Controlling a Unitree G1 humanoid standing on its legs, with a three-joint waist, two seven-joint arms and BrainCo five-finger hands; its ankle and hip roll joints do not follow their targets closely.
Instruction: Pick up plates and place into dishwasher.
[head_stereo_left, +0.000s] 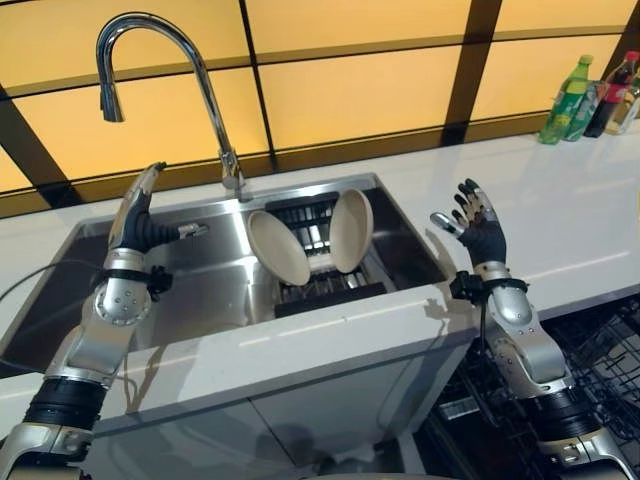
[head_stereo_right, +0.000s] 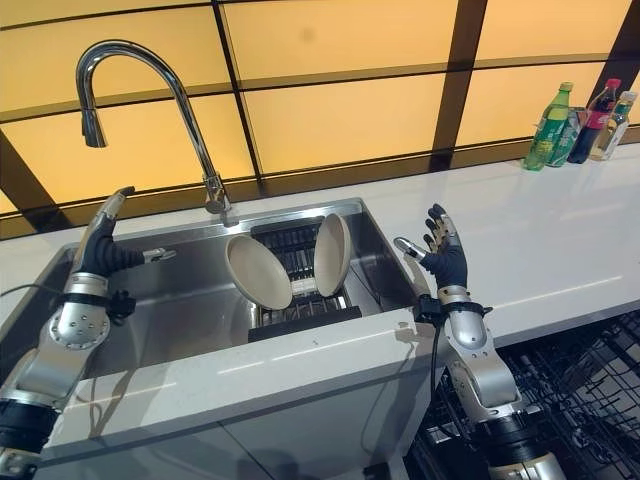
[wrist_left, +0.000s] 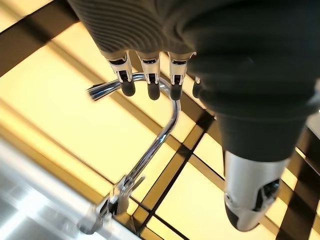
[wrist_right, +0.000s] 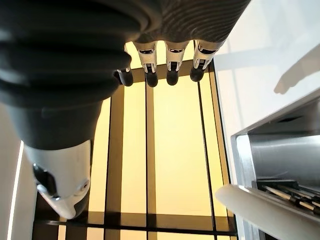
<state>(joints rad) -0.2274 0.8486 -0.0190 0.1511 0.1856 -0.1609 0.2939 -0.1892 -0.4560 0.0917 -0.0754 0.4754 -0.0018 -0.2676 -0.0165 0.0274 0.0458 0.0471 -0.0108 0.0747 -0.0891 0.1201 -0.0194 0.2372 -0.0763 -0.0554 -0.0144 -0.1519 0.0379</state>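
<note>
Two plates (head_stereo_left: 278, 248) upright in sink rack (head_stereo_left: 322, 285). Right hand (head_stereo_left: 478, 228), left hand (head_stereo_left: 140, 215): fingers extended, holding nothing. Pinch your nearer plate's rim; lift straight.

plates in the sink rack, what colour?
Both plates are plain cream-beige; clearest in the left eye view.

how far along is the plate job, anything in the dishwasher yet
Nothing looks loaded yet. Both plates stand in the sink's rack. The left hand and right hand are open, holding nothing. Both plates are left to go into the dishwasher rack.

White counter (head_stereo_left: 560, 230), bottles (head_stereo_left: 585, 98) on it
</note>
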